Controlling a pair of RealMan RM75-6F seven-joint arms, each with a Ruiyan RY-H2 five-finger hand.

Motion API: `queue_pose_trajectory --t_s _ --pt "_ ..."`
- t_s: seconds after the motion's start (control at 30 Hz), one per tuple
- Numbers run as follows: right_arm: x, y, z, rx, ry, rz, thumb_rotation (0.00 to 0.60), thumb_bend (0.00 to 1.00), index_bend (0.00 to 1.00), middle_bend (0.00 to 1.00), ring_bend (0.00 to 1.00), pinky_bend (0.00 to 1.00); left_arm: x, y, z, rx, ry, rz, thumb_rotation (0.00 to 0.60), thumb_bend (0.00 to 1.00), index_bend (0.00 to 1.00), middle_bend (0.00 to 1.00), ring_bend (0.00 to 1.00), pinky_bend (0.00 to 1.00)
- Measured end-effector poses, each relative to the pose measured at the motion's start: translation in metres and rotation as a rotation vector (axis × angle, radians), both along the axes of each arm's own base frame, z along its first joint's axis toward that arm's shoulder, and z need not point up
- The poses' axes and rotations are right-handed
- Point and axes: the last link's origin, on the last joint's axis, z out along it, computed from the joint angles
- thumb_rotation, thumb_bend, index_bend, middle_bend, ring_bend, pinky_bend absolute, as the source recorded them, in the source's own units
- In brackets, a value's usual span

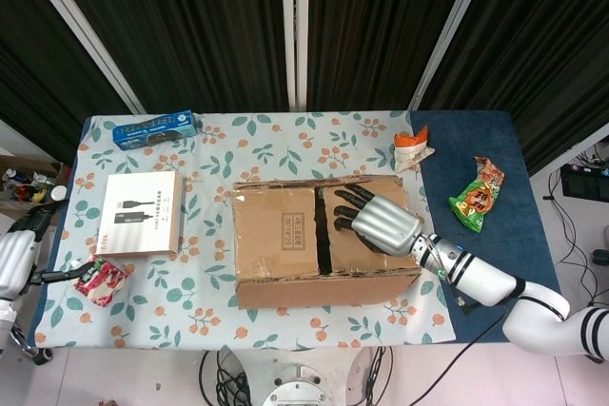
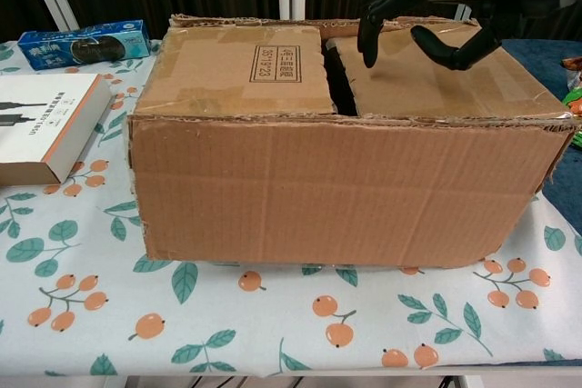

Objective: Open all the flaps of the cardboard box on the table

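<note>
none of the flaps is up yet, as far as both views show. the cardboard box sits near the middle of the worktop, on the flower-print cloth, and its two top flaps lie flat and closed with a dark slit running between them.

the right hand hovers over the right flap, fingers apart and gently curled, holding nothing. its dark fingertips point toward the slit; in the chest view they hang just above the cardboard near the flap's inner edge, and i cannot tell whether any of them touches it. my reading is that the hand is lining up to hook that edge, so the task is at its very start.

the left hand is well off to the side by the worktop's left edge, apart from the box. it seems to hold nothing, but too little of it shows to say how its fingers stand.

left to do, by my judgement: lift and fold out the right flap, then the left flap, then whatever inner flaps lie beneath them, which are hidden for now.

a white carton and a blue packet lie to the left of the box, and snack bags to its right.
</note>
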Motion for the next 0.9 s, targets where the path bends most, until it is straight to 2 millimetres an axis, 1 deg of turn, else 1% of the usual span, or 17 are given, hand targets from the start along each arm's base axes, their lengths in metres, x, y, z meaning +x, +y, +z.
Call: queue_pose_trajectory --t_s 0.17,0.43,0.7,0.83,0.9 --pt "0.004 0.000 -0.012 0.023 -0.007 0.018 0.600 0.79 0.33 0.21 0.00 0.00 -0.002 -0.002 0.002 0.002 0.001 0.006 0.425 0.00 0.11 0.14 0.10 0.19" --pt "0.008 0.001 -0.022 0.050 -0.044 0.032 0.600 0.80 0.32 0.19 0.00 0.00 -0.005 -0.005 0.005 0.000 0.001 0.013 0.425 0.00 0.11 0.14 0.10 0.19" --pt "0.007 -0.001 -0.032 0.072 -0.019 0.021 0.600 0.82 0.31 0.19 0.00 0.00 -0.006 -0.005 0.006 0.002 -0.002 0.014 0.425 0.00 0.11 0.14 0.10 0.19" --pt "0.006 -0.003 -0.032 0.074 -0.010 0.016 0.600 0.83 0.30 0.21 0.00 0.00 -0.007 -0.005 0.006 0.001 -0.001 0.017 0.425 0.00 0.11 0.14 0.10 0.19" --pt "0.007 -0.004 -0.032 0.072 -0.005 0.015 0.600 0.84 0.30 0.25 0.00 0.00 -0.007 -0.005 0.006 0.001 -0.002 0.019 0.426 0.00 0.11 0.14 0.10 0.19"
